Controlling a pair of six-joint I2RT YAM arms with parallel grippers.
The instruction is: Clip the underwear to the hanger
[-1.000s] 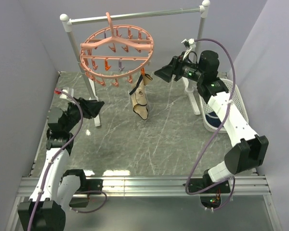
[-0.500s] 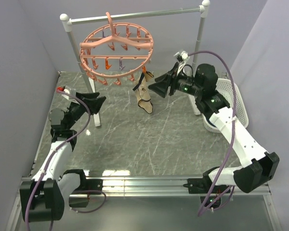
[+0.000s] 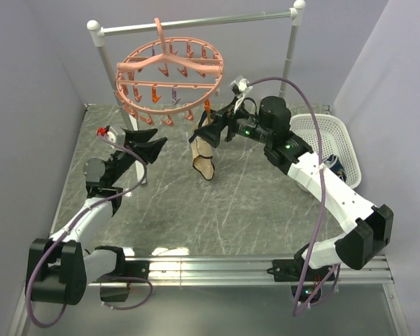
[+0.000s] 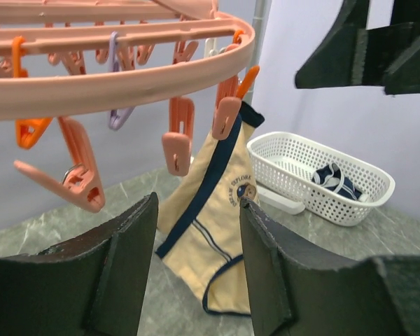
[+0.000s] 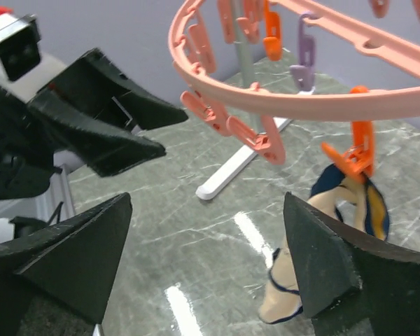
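The underwear (image 3: 204,152) hung from one clip at the four o'clock rim of the hanger (image 4: 126,77). The right gripper (image 5: 206,203), spread wide and empty, sat just beside it at two o'clock. The left gripper (image 4: 198,210), also apart and empty, faced it from nine o'clock.

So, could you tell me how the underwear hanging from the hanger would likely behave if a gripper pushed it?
Probably floppy: the underwear drapes in soft folds below its clip. It would likely swing rather than resist, since it seems to hang from one point only. The hanger may sway too, as it dangles by its hook.
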